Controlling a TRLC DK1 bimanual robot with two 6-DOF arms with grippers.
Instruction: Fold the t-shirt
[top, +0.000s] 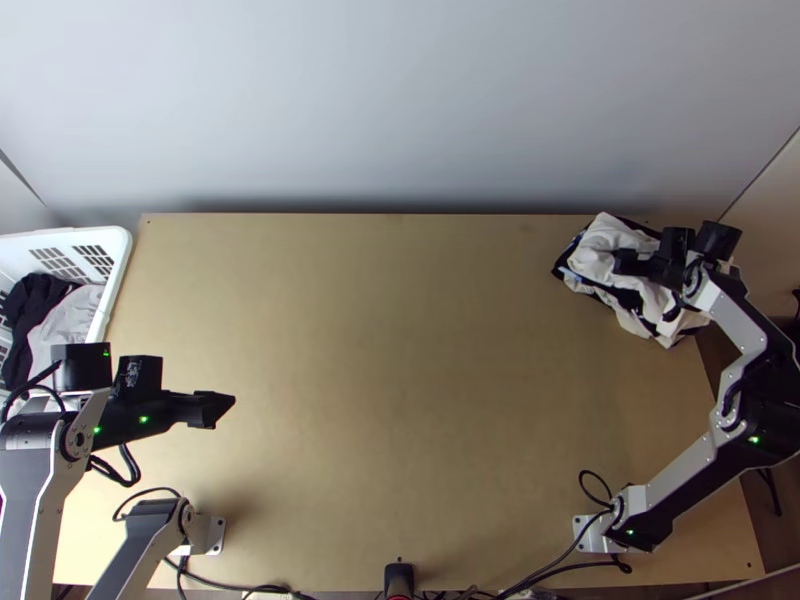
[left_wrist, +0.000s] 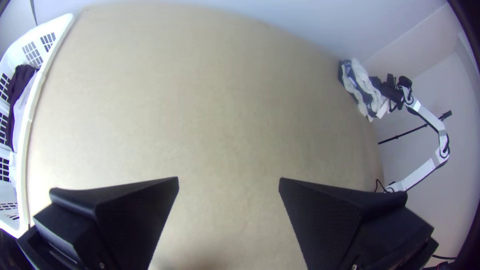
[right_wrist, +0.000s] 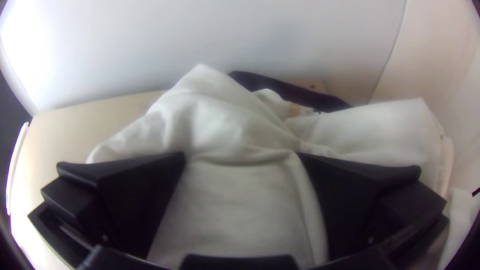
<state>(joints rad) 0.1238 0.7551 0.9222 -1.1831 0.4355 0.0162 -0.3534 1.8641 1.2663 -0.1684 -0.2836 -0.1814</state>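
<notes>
Right gripper (top: 625, 262): jaws apart, at bunched white cloth (top: 606, 238), desk's (top: 400, 350) two o'clock. Left gripper (top: 215, 408): jaws apart, nine o'clock. Basket (top: 121, 268): ten o'clock, clothes (top: 33, 305) inside.

links (top: 732, 318) — silver-grey | joints (top: 775, 412), left claw (top: 222, 407): black | cables (top: 126, 484) — black, looped | lights (top: 143, 419): green

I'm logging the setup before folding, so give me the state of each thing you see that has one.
Left gripper, open
Right gripper, open over white cloth
White-and-dark cloth pile, bunched
White basket, upright, holding clothes
Dark cloth in basket, crumpled
</notes>
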